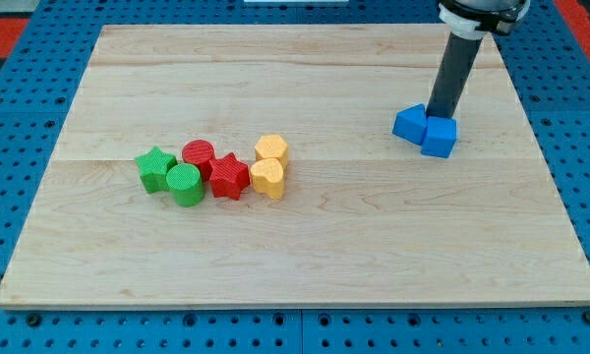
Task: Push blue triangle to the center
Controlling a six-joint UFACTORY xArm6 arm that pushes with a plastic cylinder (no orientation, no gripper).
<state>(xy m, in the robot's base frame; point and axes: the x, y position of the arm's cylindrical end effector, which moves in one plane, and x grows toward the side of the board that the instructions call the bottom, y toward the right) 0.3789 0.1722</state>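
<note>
On the pale wooden board [305,246], the blue plastic triangle [410,124] lies at the view's upper right, touching a blue cube-like block [440,137]. My tip [436,116], a bare dark rod holding nothing, stands just behind both. Well apart at the view's left cluster a ridged green star [155,169], green cylinder [185,184], red cylinder [198,155], red star [229,176] and two yellow blocks [269,166], shapes unclear.
</note>
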